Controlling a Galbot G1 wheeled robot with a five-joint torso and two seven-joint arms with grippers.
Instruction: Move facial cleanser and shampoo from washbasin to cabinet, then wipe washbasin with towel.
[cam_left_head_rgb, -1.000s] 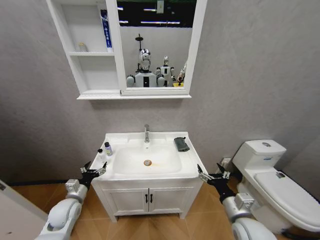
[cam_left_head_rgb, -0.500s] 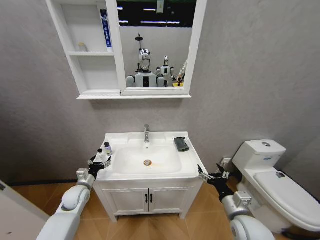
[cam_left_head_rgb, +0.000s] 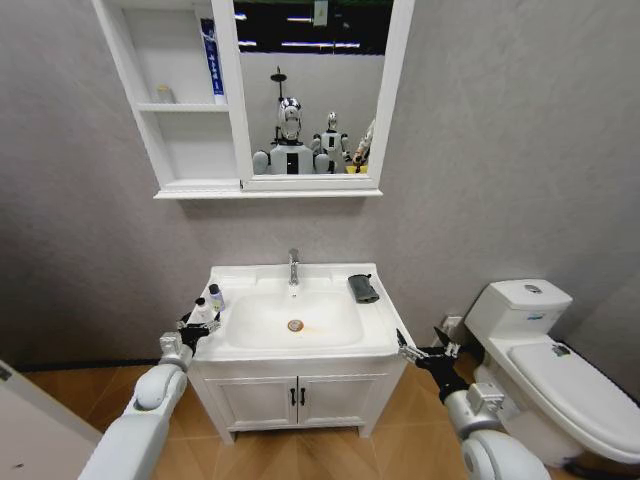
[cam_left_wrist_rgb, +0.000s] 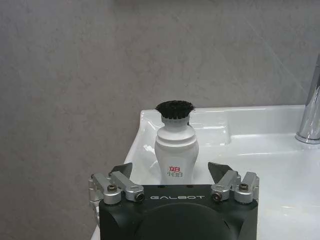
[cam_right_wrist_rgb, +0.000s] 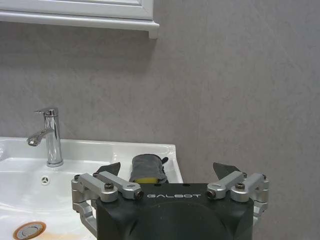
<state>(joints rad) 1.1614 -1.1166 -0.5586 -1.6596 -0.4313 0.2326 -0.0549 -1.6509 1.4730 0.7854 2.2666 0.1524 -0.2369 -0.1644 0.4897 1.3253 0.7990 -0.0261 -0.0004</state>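
- Left gripper (cam_left_wrist_rgb: 175, 172) spread wide, jaws either side of white bottle with black cap (cam_left_wrist_rgb: 174, 149), not yet touching it, judging from the left wrist view.
- Bottle dead ahead of the pincer at 12 o'clock, upright, long axis vertical, centred in the gap.
- In the head view, left gripper (cam_left_head_rgb: 197, 324) at the washbasin's (cam_left_head_rgb: 375, 335) 9 o'clock edge, level with the rim.
- Two bottles there: nearer white one (cam_left_head_rgb: 201, 311) right at the fingertips, second bottle with dark cap (cam_left_head_rgb: 216, 297) just beyond at about 1 o'clock from the first. Cannot tell which is cleanser and which shampoo.
- Key relation: target straight in front of the left pincer, so likely a short advance then a horizontal squeeze across the body. Risk: tipping the upright bottle or nudging its neighbour.
- Right gripper (cam_right_wrist_rgb: 170, 172) also spread, empty, parked off the basin's 4 o'clock corner (cam_left_head_rgb: 423, 351).
- Towel (cam_right_wrist_rgb: 147, 169) ahead of the right pincer at 11 o'clock, lying on the basin's right ledge (cam_left_head_rgb: 362, 288), near the faucet (cam_left_head_rgb: 293, 268), long axis roughly front to back.
- Left arm nearer the bottles, right arm nearer the towel.
- Cabinet (cam_left_head_rgb: 190, 186) on the wall above, toward 11 o'clock from the basin; blue tube (cam_left_head_rgb: 210, 62) standing on its top shelf.
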